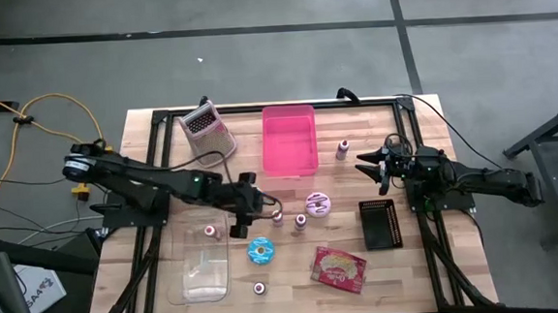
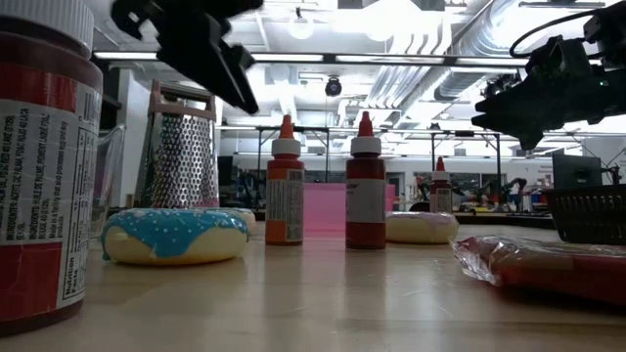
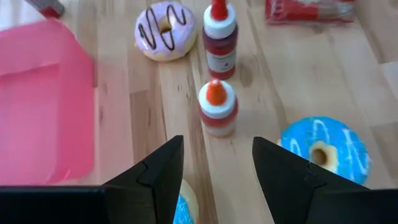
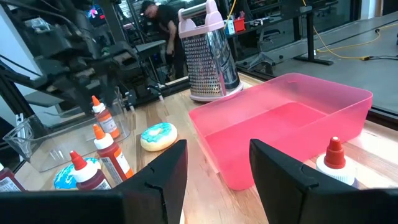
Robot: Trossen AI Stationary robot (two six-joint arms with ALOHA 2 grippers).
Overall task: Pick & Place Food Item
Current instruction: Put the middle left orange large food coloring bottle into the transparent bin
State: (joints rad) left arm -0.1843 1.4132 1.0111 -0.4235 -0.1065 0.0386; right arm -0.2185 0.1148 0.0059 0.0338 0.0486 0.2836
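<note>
My left gripper (image 1: pixel 261 206) (image 3: pixel 217 180) hangs open above the table's middle, slanting down toward an orange-capped sauce bottle (image 3: pixel 217 109) that stands just ahead of its fingers. A red-capped bottle (image 3: pixel 219 37) and a pink striped donut (image 1: pixel 318 205) (image 3: pixel 164 30) lie beyond it. One blue sprinkled donut (image 1: pixel 261 251) (image 3: pixel 322 149) lies flat on the wood to the near side. The edge of a second blue donut (image 3: pixel 182 208) shows under one finger. My right gripper (image 1: pixel 369 161) (image 4: pixel 217 174) waits open and level at the right, holding nothing.
A pink bin (image 1: pixel 290 138) stands at the far middle with a metal grater (image 1: pixel 205 129) left of it. A clear container (image 1: pixel 200 263) lies near left, a red packet (image 1: pixel 339 267) near right, a black basket (image 1: pixel 380 223) at the right. More small bottles (image 1: pixel 342 150) (image 1: pixel 259 288) stand about.
</note>
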